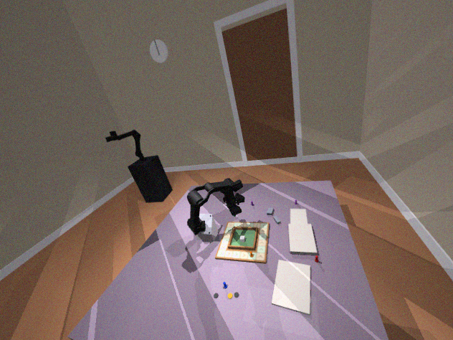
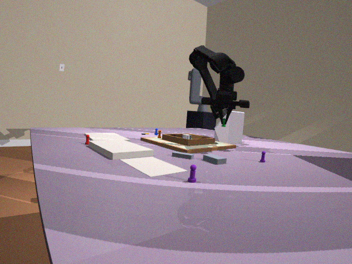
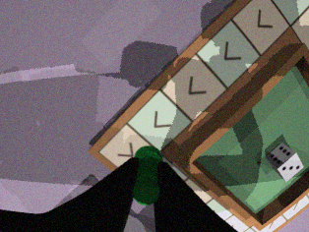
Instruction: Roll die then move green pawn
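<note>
Gripper (image 3: 146,187) clamped on green pawn (image 3: 149,174), lower middle of wrist view. Count arrow squares per die (image 3: 285,160) pips; lower upright, centred.

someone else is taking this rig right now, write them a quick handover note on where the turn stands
Gripper: shut on the green pawn, carried in the air above the board's corner.
Die: lying in the tray at the middle of the board; the roll is done. Its top face cannot be read surely from these views.
Orange pawn: on the board's edge; leave it.
Other pawns and blocks on the table: leave them.
Left: read the pips, set the green pawn down that many squares along the arrows, release, pull the arm away.
</note>
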`<state>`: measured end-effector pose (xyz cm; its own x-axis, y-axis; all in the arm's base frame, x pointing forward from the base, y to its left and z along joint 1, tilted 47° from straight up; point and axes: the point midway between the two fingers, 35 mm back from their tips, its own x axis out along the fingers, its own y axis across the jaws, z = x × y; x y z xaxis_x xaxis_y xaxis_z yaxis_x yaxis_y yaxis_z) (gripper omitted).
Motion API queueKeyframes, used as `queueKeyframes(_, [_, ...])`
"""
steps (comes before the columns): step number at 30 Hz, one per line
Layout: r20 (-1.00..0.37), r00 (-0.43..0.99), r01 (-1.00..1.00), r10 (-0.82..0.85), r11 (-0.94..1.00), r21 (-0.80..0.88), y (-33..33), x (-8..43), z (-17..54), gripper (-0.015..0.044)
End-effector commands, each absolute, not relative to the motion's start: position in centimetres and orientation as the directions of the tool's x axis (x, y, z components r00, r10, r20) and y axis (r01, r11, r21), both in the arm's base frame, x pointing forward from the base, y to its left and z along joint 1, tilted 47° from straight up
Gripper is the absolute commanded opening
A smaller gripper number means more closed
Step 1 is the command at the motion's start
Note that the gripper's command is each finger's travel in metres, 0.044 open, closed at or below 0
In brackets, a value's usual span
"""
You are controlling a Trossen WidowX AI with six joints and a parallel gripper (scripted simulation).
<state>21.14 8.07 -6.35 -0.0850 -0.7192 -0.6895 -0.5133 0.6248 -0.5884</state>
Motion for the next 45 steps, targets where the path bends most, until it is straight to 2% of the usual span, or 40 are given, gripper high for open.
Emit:
queueKeyframes(1, [-0.691,-0.085,-0.614,-0.718,0.584,-0.531,7.7,19.9,-6.6,0.0000])
queueKeyframes(12, [-0.689,-0.086,-0.848,-0.719,0.417,-0.329,6.2,16.6,-7.4,0.0000])
queueKeyframes(43, [-0.688,-0.086,-0.850,-0.721,0.413,-0.326,2.3,16.1,-10.9,0.0000])
queueKeyframes(45, [-0.692,-0.086,-0.846,-0.716,0.420,-0.330,2.8,16.3,-10.8,0.0053])
